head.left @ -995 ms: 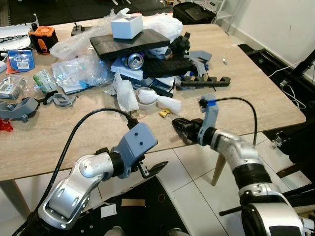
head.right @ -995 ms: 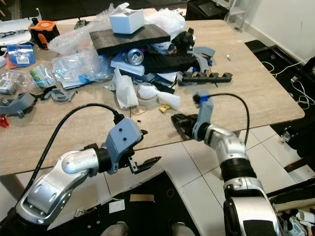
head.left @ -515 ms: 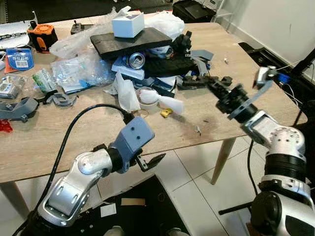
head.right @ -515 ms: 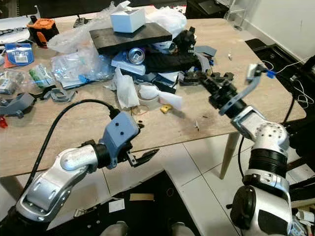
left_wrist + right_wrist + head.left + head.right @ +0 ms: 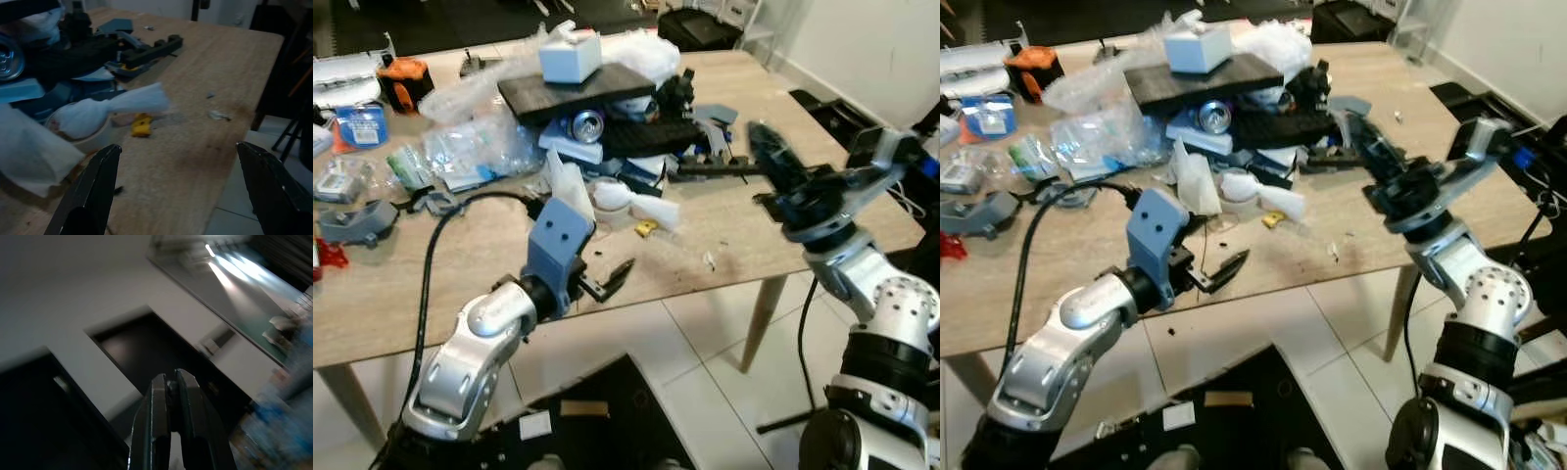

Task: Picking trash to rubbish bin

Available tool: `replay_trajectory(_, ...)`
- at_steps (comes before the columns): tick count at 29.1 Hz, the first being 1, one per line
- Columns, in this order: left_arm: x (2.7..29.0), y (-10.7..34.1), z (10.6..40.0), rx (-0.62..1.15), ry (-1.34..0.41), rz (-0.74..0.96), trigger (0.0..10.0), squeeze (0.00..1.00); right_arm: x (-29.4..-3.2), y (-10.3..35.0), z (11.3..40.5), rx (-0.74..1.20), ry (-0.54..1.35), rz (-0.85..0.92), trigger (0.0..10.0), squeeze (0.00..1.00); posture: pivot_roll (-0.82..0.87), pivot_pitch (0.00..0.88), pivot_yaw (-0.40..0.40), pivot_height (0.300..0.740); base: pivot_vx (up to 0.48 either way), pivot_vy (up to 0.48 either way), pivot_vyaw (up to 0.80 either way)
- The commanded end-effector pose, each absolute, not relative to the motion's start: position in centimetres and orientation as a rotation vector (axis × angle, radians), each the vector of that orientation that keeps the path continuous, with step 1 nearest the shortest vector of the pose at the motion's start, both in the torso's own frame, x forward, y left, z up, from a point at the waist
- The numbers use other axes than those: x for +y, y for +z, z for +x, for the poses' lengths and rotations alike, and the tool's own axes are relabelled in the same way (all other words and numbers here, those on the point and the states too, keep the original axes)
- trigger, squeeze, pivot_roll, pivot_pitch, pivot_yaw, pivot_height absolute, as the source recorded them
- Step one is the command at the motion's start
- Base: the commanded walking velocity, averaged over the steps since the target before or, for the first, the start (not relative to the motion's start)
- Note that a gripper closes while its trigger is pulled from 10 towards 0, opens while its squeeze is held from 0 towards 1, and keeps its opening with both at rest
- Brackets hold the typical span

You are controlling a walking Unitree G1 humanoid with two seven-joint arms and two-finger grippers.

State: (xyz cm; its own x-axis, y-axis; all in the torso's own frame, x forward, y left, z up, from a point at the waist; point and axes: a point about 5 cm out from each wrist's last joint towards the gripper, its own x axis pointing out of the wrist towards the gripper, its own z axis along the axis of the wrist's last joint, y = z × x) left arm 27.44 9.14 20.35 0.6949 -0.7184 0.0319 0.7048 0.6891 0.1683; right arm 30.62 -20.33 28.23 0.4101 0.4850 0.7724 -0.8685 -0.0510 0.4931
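Note:
Trash lies mid-table: a twisted white tissue (image 5: 641, 204) resting in a tape roll, a crumpled white paper (image 5: 566, 191), a small yellow scrap (image 5: 646, 227), a tiny grey scrap (image 5: 709, 260) and a drinks can (image 5: 584, 125). My left gripper (image 5: 612, 266) hovers open at the table's front edge, just short of the tissue (image 5: 117, 105) and the yellow scrap (image 5: 142, 125). My right gripper (image 5: 759, 135) is raised above the table's right side, with its fingers (image 5: 161, 421) pressed shut and pointing up and away.
A black board (image 5: 573, 86) with a white box (image 5: 570, 54) tops a heap of plastic bags and dark foam. Grey printed parts (image 5: 357, 217) and an orange tool (image 5: 399, 78) lie at the left. White tiled floor lies below the table (image 5: 822, 211); cables run at the right.
My right arm has swung from low over the table's front edge up over its right side. My left gripper has risen to the table edge. The camera shifted slightly.

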Motion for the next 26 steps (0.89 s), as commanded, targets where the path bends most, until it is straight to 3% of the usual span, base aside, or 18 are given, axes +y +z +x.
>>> replay_trajectory(1, 8.4, 20.0, 26.8, -0.085, -0.844, 0.111, 10.0, 0.0, -21.2, 29.2, 29.6, -0.517, 1.187, 1.235, 0.0, 0.0, 0.18, 0.095, 0.002, 0.74, 0.0, 0.0, 0.0)
replay_trajectory(5, 7.8, 19.8, 26.9, -0.088, -0.858, 0.098, 10.0, 0.0, -21.7, 29.8, 28.2, -0.66, 1.265, 1.421, 0.0, 0.0, 0.17, 0.077, 0.014, 0.74, 0.0, 0.0, 0.0)
replay_trajectory(12, 7.8, 20.0, 27.4, -0.093, -0.845, 0.099, 10.0, 0.0, -22.0, 29.1, 27.9, -0.686, 1.255, 1.573, 0.0, 0.0, 0.18, 0.072, 0.005, 0.74, 0.0, 0.0, 0.0)
replay_trajectory(20, 8.1, 19.9, 27.4, -0.09, -0.825, 0.1, 10.0, 0.0, -21.2, 27.9, 28.7, -0.546, 1.207, 1.622, 0.0, 0.0, 0.18, 0.07, -0.007, 0.74, 0.0, 0.0, 0.0)
replay_trajectory(22, 8.1, 19.8, 27.4, -0.09, -0.818, 0.111, 10.0, 0.0, -19.9, 27.1, 30.2, -0.38, 1.032, 1.424, 0.0, 0.0, 0.19, 0.074, -0.009, 0.74, 0.0, 0.0, 0.0)
replay_trajectory(23, 8.1, 19.8, 27.4, -0.09, -0.818, 0.111, 10.0, 0.0, -19.9, 27.1, 30.2, -0.38, 1.032, 1.424, 0.0, 0.0, 0.19, 0.074, -0.009, 0.74, 0.0, 0.0, 0.0)
replay_trajectory(24, 8.2, 19.8, 27.6, -0.091, -0.801, 0.12, 10.0, 0.0, -19.2, 26.3, 32.2, -0.272, 0.767, 1.117, 0.0, 0.0, 0.18, 0.08, -0.008, 0.74, 0.0, 0.0, 0.0)
replay_trajectory(26, 8.3, 19.8, 27.7, -0.091, -0.79, 0.127, 10.0, 0.0, -19.7, 26.3, 33.3, -0.29, 0.594, 0.953, 0.0, 0.0, 0.18, 0.08, -0.008, 0.74, 0.0, 0.0, 0.0)
